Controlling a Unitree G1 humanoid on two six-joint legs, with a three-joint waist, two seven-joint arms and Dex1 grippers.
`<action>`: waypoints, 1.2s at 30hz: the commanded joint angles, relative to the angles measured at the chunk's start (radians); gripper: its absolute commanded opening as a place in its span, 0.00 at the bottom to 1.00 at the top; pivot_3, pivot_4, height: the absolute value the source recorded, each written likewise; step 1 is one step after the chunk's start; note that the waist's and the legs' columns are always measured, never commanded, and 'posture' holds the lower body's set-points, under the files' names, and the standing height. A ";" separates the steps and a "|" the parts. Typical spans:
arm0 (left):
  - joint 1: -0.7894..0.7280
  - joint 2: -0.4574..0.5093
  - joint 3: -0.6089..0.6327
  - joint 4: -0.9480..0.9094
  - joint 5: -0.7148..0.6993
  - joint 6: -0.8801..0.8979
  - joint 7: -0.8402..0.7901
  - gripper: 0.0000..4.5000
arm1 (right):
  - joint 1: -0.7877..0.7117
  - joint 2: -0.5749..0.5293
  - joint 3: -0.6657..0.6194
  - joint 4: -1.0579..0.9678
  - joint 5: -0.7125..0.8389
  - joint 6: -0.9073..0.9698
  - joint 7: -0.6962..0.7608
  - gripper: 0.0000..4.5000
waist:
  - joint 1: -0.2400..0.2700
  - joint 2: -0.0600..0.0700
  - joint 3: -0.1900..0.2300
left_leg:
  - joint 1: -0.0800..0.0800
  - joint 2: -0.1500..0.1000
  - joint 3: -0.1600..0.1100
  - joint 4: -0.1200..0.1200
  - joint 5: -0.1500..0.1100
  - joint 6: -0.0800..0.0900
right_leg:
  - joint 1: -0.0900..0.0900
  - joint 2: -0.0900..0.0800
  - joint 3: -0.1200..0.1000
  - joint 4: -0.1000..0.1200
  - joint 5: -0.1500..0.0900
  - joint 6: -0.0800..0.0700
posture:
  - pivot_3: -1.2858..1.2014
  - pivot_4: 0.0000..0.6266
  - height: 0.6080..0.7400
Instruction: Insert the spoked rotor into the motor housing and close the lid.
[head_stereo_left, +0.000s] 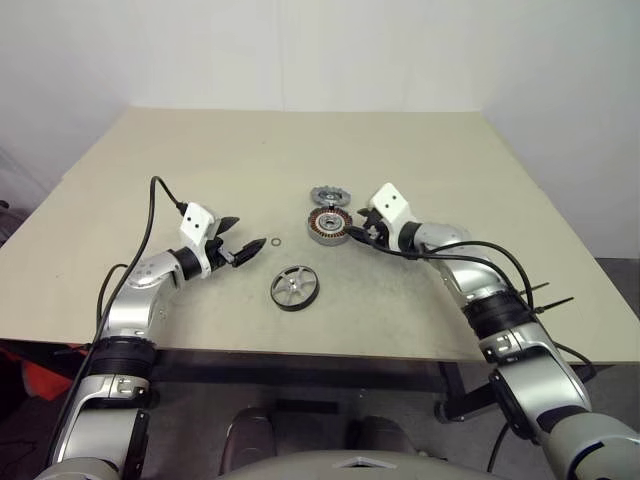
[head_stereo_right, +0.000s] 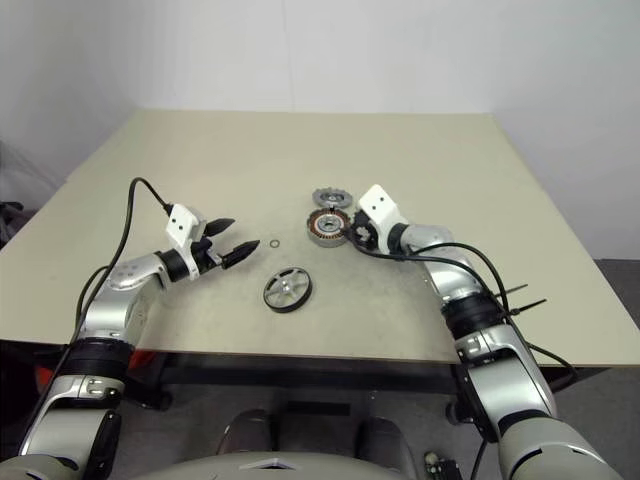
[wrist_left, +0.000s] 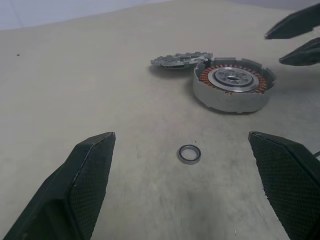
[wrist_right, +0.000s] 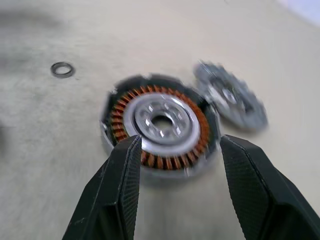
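1. My left hand is spread wide and empty, just beside a tiny loose metal ring on the beige desk.
2. My right hand has its fingers apart, holding nothing, at the silver-rimmed round motor housing with copper windings.
3. Grey notched lid lies just behind the housing.
4. Dark-grey flat spoked rotor lies apart, nearer me.

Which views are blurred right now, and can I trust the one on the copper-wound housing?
Right wrist view: the silver-rimmed, copper-wound motor housing and notched grey lid are smeared by motion blur, edges soft. Left wrist view: sharp on the housing and the small loose metal ring. Head views: evenly lit, no glare; the dark-grey spoked rotor is crisp.
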 joint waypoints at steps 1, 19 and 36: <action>-0.016 0.000 0.000 -0.014 0.000 -0.024 -0.001 1.00 | -0.068 -0.021 0.036 0.045 -0.060 -0.135 0.101 0.57 | 0.000 0.000 0.000 | 0.000 0.000 0.000 0.001 0.000 0.000 | 0.000 0.000 0.000 0.000 0.000 0.000 | 0.52 0.00 1.00; 0.043 -0.019 0.009 -0.055 -0.003 -0.035 0.034 1.00 | -0.328 0.031 0.121 0.543 -0.277 -0.511 0.315 0.57 | -0.004 0.000 0.000 | 0.000 0.001 0.000 0.004 -0.003 0.005 | -0.001 0.000 0.000 0.005 0.000 -0.001 | 0.52 0.00 1.00; 0.064 0.001 0.021 -0.088 -0.007 -0.019 0.048 1.00 | -0.389 0.068 0.140 0.740 -0.417 -0.637 0.287 0.04 | -0.004 0.000 0.000 | -0.001 0.002 0.000 0.005 -0.003 0.005 | -0.002 0.000 -0.001 0.007 -0.001 -0.003 | 0.52 0.00 1.00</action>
